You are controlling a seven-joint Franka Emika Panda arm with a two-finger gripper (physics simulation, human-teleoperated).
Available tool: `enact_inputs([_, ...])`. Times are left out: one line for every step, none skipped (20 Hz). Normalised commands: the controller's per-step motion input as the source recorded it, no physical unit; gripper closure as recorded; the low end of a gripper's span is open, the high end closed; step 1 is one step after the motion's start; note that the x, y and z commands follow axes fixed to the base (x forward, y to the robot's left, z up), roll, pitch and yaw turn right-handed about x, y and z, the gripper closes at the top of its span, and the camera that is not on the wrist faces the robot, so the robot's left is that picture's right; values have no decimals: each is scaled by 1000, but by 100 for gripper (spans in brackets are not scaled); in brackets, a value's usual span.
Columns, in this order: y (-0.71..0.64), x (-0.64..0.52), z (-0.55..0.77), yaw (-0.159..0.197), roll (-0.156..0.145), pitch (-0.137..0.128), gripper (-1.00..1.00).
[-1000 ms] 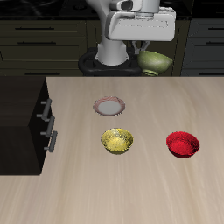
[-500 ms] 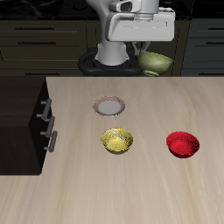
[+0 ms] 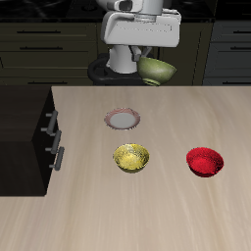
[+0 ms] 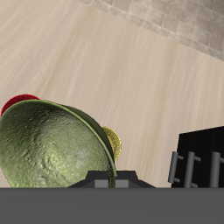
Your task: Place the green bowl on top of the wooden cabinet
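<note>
The green bowl (image 3: 157,70) hangs tilted in my gripper (image 3: 148,61), high above the back of the table. In the wrist view the green bowl (image 4: 52,144) fills the space close to the camera, its pale speckled inside facing me. The gripper is shut on its rim; the fingers are mostly hidden. The wooden cabinet (image 3: 22,127) is a near-black box with silver drawer handles at the table's side, away from the bowl. It also shows in the wrist view (image 4: 199,155).
A yellow patterned bowl (image 3: 131,158) sits mid-table, and a red bowl (image 3: 205,162) beside it. A small pale plate (image 3: 123,120) lies farther back. In the wrist view the yellow bowl (image 4: 113,140) and the red bowl (image 4: 19,101) peek from behind the green bowl.
My gripper has carried the green bowl sideways toward the cabinet's side and slightly up. The other bowls and the plate have not moved.
</note>
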Motion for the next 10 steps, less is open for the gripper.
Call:
enact_inputs([-309,-79,19,-17,-40,-17,100])
enact_inputs([52,73,-141,42,-26,19,100])
enact_inputs([-676,-141,-135,-18,-63,68,100])
enact_inputs([67,126,-57,-33,26,18,100])
enact_inputs([-385,30,-98,18,-88,31,100])
enact_inputs([-835,-162,51,-52,-51,-30,100])
enact_inputs([-73,99,76,-53,-61,-29,100])
enact_inputs([-530,32,55,14,-86,-36,100])
enact_inputs([-512,8,-77,-77,-74,25,100])
enact_inputs([-409,-18,10,-28,-23,-1,100])
